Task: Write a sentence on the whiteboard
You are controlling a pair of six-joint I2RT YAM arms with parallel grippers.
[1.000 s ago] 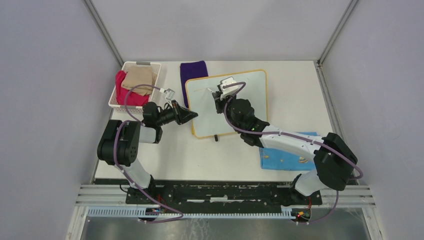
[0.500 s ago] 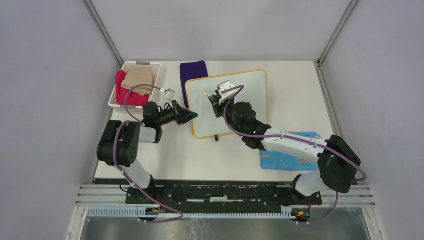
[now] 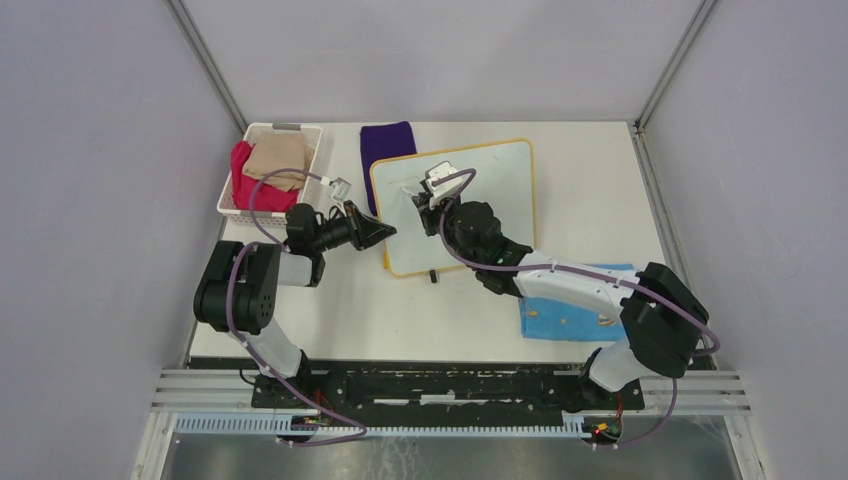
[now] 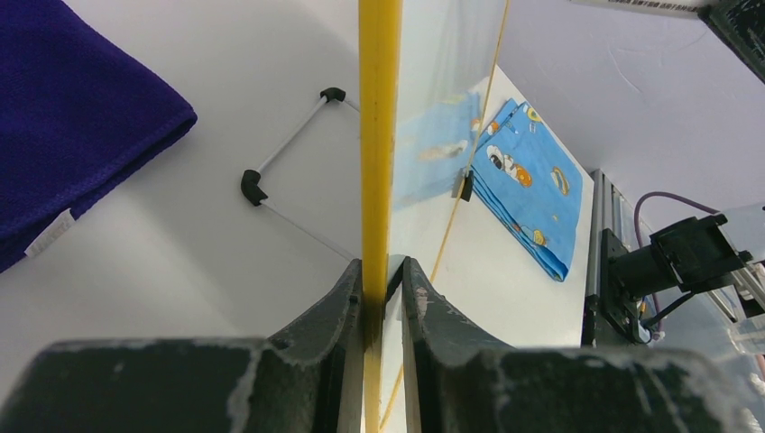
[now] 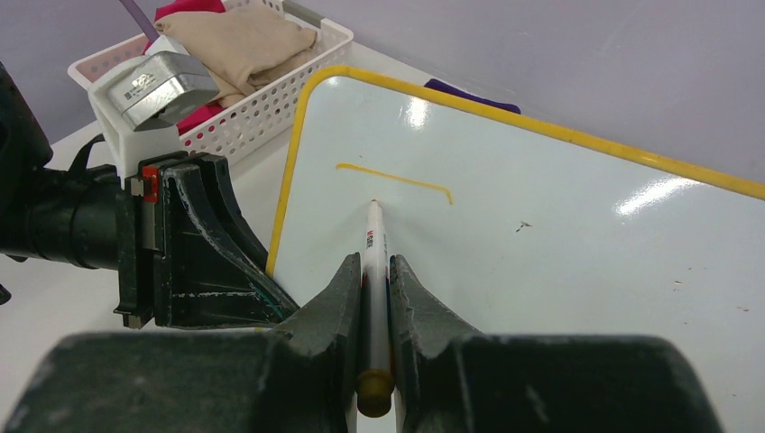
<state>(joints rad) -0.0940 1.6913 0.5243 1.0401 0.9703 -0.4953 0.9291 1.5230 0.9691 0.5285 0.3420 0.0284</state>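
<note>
The whiteboard (image 3: 500,185), white with a yellow frame, lies tilted at the table's middle. My left gripper (image 3: 386,232) is shut on its left frame edge; the left wrist view shows the jaws (image 4: 383,271) clamped on the yellow frame (image 4: 379,135). My right gripper (image 3: 425,200) is shut on a white marker (image 5: 373,244) over the board's upper left part (image 5: 559,234). The marker tip touches the board just below a yellow stroke (image 5: 392,177), a single line hooked down at its right end. No readable words show.
A white basket (image 3: 305,135) with red and tan cloths stands at the back left. A purple cloth (image 3: 388,140) lies behind the board. A blue cartoon-print cloth (image 3: 575,315) lies at the front right under my right arm. The board's wire clip feet (image 4: 255,185) show beneath it.
My right gripper has moved left across the board's upper part with the marker. The left gripper and the board have not moved.
</note>
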